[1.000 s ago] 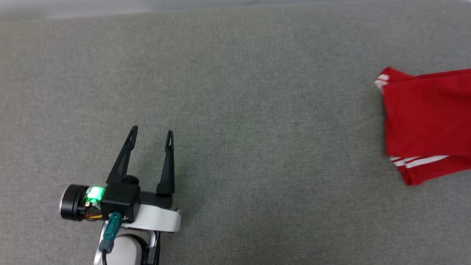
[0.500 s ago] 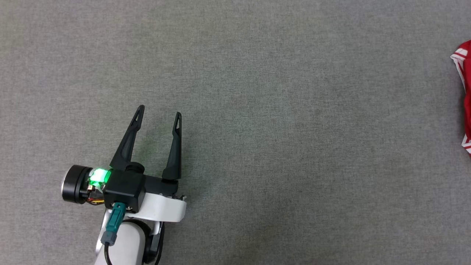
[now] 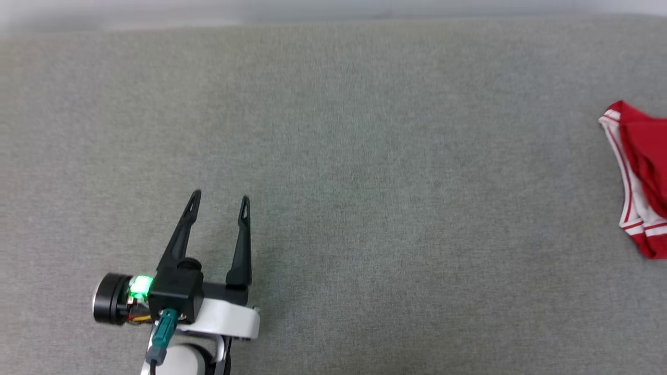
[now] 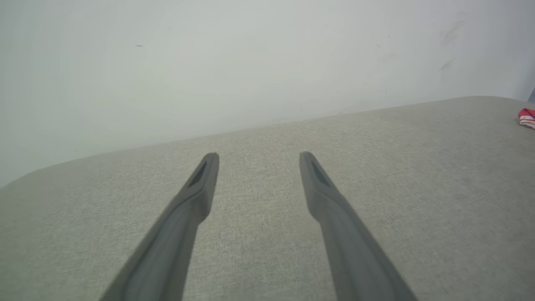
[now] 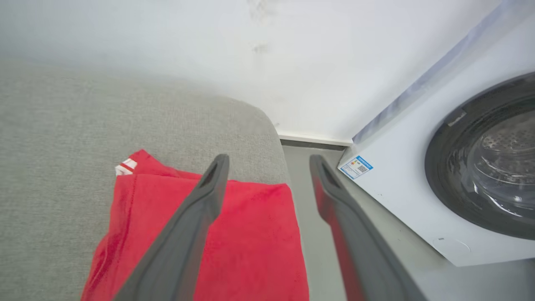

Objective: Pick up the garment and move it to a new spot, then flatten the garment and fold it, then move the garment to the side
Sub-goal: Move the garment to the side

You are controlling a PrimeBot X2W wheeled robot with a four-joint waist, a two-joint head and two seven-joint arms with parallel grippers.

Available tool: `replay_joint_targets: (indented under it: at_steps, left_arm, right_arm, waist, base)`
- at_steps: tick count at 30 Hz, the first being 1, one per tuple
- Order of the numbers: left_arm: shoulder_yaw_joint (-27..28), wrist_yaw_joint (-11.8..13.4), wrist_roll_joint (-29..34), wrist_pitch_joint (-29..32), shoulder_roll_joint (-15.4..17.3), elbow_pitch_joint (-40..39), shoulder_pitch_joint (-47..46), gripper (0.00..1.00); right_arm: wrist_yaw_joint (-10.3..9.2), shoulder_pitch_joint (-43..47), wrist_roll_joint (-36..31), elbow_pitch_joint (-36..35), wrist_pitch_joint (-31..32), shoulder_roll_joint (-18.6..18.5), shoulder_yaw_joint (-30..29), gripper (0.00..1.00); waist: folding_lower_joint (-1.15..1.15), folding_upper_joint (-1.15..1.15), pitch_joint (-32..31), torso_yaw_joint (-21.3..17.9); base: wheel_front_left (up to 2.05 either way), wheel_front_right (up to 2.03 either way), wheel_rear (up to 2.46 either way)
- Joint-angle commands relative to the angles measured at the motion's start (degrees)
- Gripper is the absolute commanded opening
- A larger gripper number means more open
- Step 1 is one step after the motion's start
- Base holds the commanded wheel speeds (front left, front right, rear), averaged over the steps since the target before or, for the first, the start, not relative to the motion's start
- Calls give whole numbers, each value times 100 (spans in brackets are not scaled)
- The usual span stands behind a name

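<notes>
Our left tool (image 3: pixel 219 197) holds its two dark fingers spread wide with nothing between them. It sits low over the bare grey tabletop (image 3: pixel 365 156), well apart from the garment (image 3: pixel 646 156). From the left wrist, the garment (image 4: pixel 527 117) is a small red and white scrap at the far right edge. Our right tool (image 5: pixel 269 159) is also parted and clasps nothing. In its wrist view, one finger crosses in front of the garment (image 5: pixel 250 242) and the other stands past the garment's outer edge, in front of a strip of floor (image 5: pixel 309 200). We cannot tell whether either finger touches the cloth. The garment lies bunched and folded at the tabletop's right end, close to the rounded corner, with red and white striped trim along the side facing the left tool. Beyond the garment, across that strip of floor, stands a white washing machine (image 5: pixel 401 184) with a dark round door. A pale wall (image 5: pixel 209 42) rises behind the garment.
</notes>
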Motion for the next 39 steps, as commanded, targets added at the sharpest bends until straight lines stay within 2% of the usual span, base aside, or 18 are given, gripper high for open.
replay_joint_targets:
  at_steps: [1, 3, 6, 9, 14, 19, 25, 30, 39]
  left_arm:
    - [12, 39, -19, -14, -13, 29, 124, 100]
    - [62, 68, -45, -13, -10, 58, 278, 100]
    - [119, 84, -71, -13, 0, 58, 382, 100]
    - [201, 106, -102, -13, 6, 87, 537, 100]
    - [243, 60, -132, -13, 6, 183, 722, 100]
    - [303, 42, -152, -13, 1, 256, 844, 100]
    - [340, 14, -166, -13, -25, 345, 969, 100]
    - [350, -3, -162, -13, -38, 436, 1070, 100]
    - [382, -54, -175, -14, -46, 510, 1183, 100]
  right_arm:
    - [-10, 124, -171, -162, -242, 184, -98, 100]
    - [-10, 242, -324, -435, -605, 518, -197, 100]
    - [-11, 408, -665, -758, -954, 671, -120, 100]
    - [-8, 584, -780, -1146, -1371, 1201, -216, 100]
    - [-9, 988, -992, -1756, -1943, 1845, -135, 100]
    - [-10, 1415, -1153, -2169, -2265, 2428, 117, 100]
    - [-10, 2041, -1284, -2375, -2368, 3092, 358, 100]
    - [-10, 2573, -1193, -2219, -2399, 3418, 380, 100]
    - [-9, 3304, -1003, -1928, -2472, 3658, 320, 100]
  waist:
    - [0, 0, -324, 24]
    - [0, 0, -482, 47]
    - [0, 0, -618, 81]
    - [0, 0, -823, 157]
    - [0, 0, -1138, 328]
    - [0, 0, -1382, 478]
    - [0, 0, -1611, 571]
    - [0, 0, -1780, 605]
    - [0, 0, -1922, 579]
  base:
    - [0, 0, 0]
    - [0, 0, 0]
    - [0, 0, 0]
    - [0, 0, 0]
    - [0, 0, 0]
    - [0, 0, 0]
    - [0, 0, 0]
    - [0, 0, 0]
    - [0, 0, 0]
